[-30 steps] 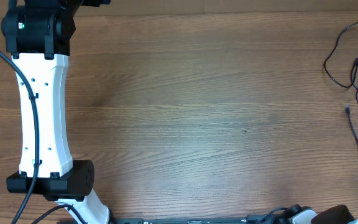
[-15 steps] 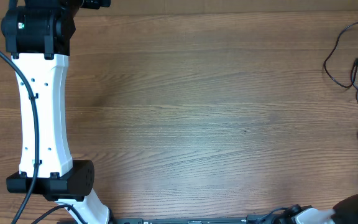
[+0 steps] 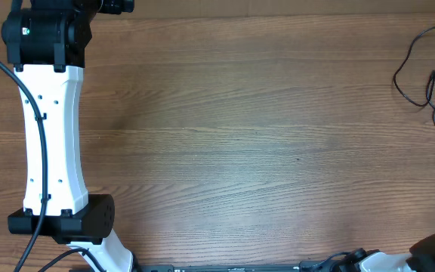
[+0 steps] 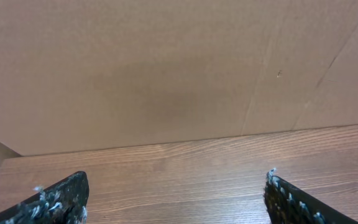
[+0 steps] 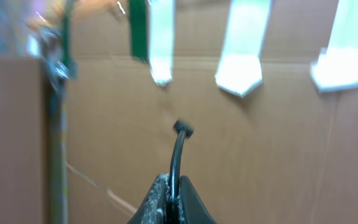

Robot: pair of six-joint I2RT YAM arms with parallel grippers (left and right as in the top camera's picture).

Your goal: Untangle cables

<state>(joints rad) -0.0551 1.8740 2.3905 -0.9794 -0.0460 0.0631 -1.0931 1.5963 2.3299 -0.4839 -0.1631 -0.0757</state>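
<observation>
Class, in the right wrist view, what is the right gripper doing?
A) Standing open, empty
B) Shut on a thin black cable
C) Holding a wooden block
B: the right gripper is pinched shut on the cable, whose plug end sticks up above it.

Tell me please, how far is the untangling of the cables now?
Nothing looks finished: the cables lie in overlapping loops at the right edge of the table. In hand: the right hand is shut on one thin cord, its plug sticking out. The left hand is open and empty, far from them. Left: pulling the cords apart.
</observation>
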